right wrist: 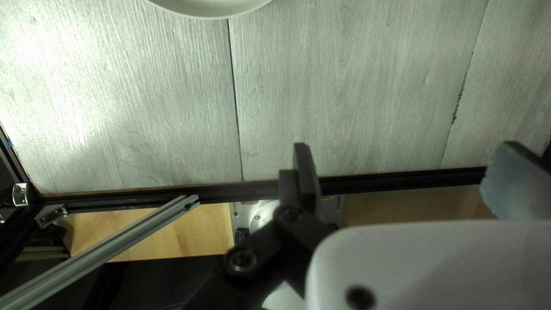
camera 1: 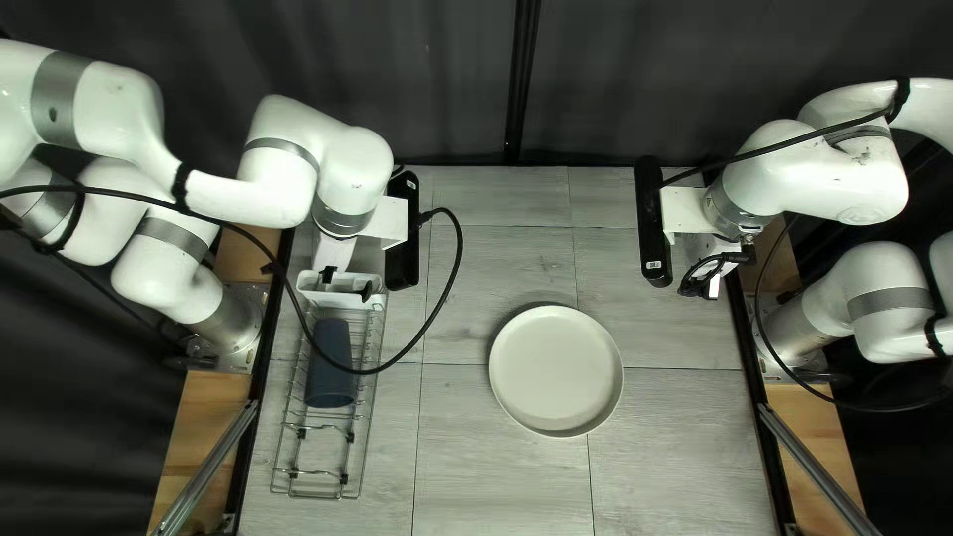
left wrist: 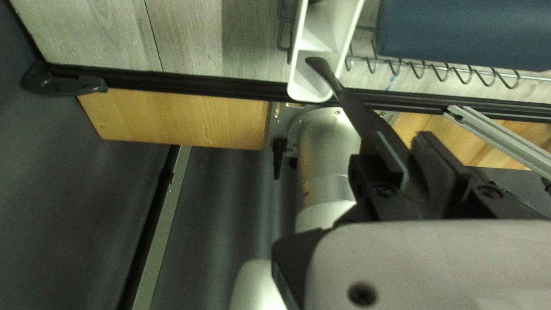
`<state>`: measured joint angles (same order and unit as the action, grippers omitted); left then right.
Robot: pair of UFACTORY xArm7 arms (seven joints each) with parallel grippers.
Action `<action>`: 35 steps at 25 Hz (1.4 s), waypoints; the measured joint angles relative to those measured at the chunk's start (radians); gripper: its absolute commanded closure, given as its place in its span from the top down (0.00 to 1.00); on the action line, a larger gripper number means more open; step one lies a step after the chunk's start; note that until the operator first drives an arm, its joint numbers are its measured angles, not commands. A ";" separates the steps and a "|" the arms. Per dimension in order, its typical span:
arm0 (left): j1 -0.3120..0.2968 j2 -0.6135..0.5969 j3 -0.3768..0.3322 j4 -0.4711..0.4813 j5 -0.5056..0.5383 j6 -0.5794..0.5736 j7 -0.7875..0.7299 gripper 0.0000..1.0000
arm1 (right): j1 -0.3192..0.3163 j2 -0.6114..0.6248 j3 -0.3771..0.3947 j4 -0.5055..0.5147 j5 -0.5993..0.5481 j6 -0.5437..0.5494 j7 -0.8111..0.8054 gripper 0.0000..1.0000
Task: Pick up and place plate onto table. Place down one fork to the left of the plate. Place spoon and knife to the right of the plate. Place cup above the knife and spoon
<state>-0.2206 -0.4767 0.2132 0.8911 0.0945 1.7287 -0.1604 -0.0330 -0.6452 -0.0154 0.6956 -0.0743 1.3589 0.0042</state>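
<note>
The pale plate [camera 1: 556, 370] lies on the table; its rim [right wrist: 213, 12] shows in the right wrist view. My left gripper [camera 1: 333, 255] is over the white holder [camera 1: 342, 297] of the wire rack. In the left wrist view my left gripper [left wrist: 410, 163] is shut on a black utensil [left wrist: 350, 106], whose far end overlaps the holder [left wrist: 310, 77]; its type is unclear. Dark blue, the cup [camera 1: 331, 362] lies on its side in the rack. At the right of the top left view is my right gripper [camera 1: 709, 286]; in its wrist view that gripper [right wrist: 410, 166] stands open and empty.
The wire rack [camera 1: 347, 494] stands along the left side of the table [camera 1: 496, 467]. A black cable [camera 1: 452, 288] loops over the rack from my left arm. Dark frame rails border both table sides, with metal bars beyond them.
</note>
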 measured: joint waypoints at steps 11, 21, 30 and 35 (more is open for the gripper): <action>-0.029 0.054 -0.118 0.371 0.014 0.220 -0.096 0.00 | 0.000 0.000 0.000 0.000 0.000 0.000 0.000 1.00; -0.039 0.076 -0.144 0.429 0.092 0.027 -0.086 0.00 | 0.000 0.000 0.000 0.000 0.000 0.000 0.000 1.00; -0.033 0.050 -0.106 0.241 0.102 -0.335 -0.073 0.00 | 0.000 0.000 0.000 0.000 0.000 0.000 0.000 1.00; -0.033 0.049 -0.098 0.229 0.094 -0.349 -0.069 0.00 | 0.000 0.000 0.000 0.000 0.000 0.000 0.000 1.00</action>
<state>-0.2536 -0.4277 0.1150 1.1201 0.1882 1.3795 -0.2294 -0.0330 -0.6452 -0.0154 0.6956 -0.0743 1.3589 0.0042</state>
